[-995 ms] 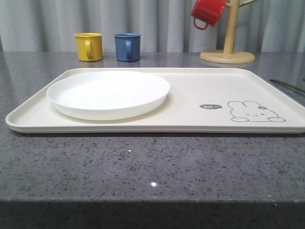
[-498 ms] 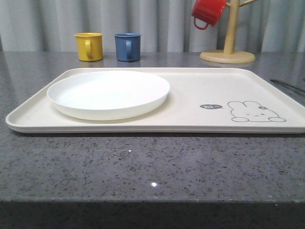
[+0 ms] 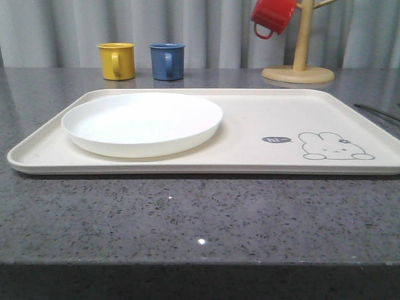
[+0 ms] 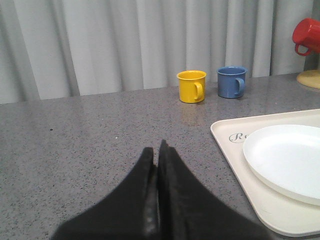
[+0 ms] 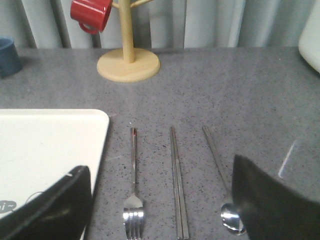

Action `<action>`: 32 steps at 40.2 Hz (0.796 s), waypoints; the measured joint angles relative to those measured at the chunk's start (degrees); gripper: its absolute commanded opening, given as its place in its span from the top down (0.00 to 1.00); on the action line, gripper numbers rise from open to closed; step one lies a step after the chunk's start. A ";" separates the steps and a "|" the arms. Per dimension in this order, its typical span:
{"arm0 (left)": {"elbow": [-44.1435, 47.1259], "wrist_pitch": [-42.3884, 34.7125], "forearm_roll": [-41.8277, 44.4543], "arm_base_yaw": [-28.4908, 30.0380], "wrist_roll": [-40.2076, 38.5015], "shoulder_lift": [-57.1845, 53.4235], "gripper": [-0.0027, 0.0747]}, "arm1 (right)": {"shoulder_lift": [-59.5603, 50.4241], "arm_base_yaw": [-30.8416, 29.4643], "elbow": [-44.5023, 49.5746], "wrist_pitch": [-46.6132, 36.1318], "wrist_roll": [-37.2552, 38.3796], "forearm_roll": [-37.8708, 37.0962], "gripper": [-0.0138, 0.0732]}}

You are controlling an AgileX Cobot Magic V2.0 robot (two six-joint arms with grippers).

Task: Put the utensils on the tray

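Left gripper [image 4: 157, 150]: fingers pressed together, tips touching – nothing between them; poised over bare grey countertop, beside the tray's left end.
Right gripper [image 5: 161, 200]: jaws wide apart, holding nothing; one finger [image 5: 55, 205] over the tray's right edge, the other finger [image 5: 275, 200] over the spoon's bowl end; contact with either cannot be told.
Fork [image 5: 133, 187]: flat on the countertop just right of the tray, tines toward the gripper, handle pointing toward the mug stand.
Chopsticks [image 5: 177, 182]: pair lying side by side, touching, between fork and spoon, roughly parallel to the fork.
Spoon [image 5: 220, 175]: flat on the countertop, outermost of the three, handle angled slightly; bowl partly hidden by the right finger.
Tray [image 3: 250, 119]: cream, on the countertop [image 3: 187, 212], long side facing the camera; rabbit drawing [image 3: 334, 146] and small speech bubble at the right end.
Plate [image 3: 142, 122]: round, white, resting on the left half of the tray.
Yellow mug [image 3: 117, 60]: upright behind the tray, beside the blue mug.
Blue mug [image 3: 167, 60]: upright, just right of the yellow mug, not touching.
Mug stand [image 3: 299, 59]: wooden, behind the tray's right end – red mug [image 3: 273, 16] hanging upside down from a peg.
Backdrop: grey curtain [image 3: 206, 25] behind the countertop.
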 measured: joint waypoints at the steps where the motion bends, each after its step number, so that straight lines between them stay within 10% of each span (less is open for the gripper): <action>1: 0.00 0.00 0.00 0.00 0.00 0.00 0.99 | 2.24 0.00 -2.03 1.41 -0.63 0.00 0.16; 17: 0.00 0.00 0.00 0.00 0.00 0.00 0.99 | 37.92 3.58 -27.76 22.62 -2.89 2.57 0.16; 32: 0.00 0.00 0.00 0.00 0.00 0.00 0.99 | 56.39 4.40 -34.70 25.68 -2.97 2.96 0.16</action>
